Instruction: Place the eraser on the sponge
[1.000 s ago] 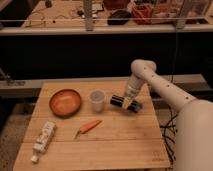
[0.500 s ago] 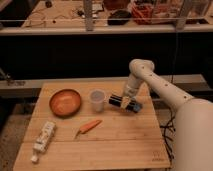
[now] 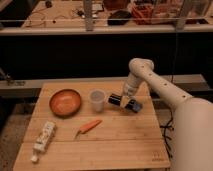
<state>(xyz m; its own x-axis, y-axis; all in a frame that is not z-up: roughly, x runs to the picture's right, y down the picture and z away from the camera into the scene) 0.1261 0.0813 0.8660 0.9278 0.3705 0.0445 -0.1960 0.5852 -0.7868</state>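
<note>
While hand (image 3: 118, 100) hangs near cup (image 3: 97, 99) | sponge (image 3: 135, 106) just beside hand

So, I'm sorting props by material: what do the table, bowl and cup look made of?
Table: wood, matte, with visible plank seams. Bowl: smooth orange-brown with a slight sheen, probably ceramic or plastic. Cup: whitish and translucent, likely plastic. The gripper sits low, just right of the cup.

Arm (image 3: 161, 91) folded down from high elbow (image 3: 140, 66), gripper (image 3: 121, 101) low, pointing leftward
</note>
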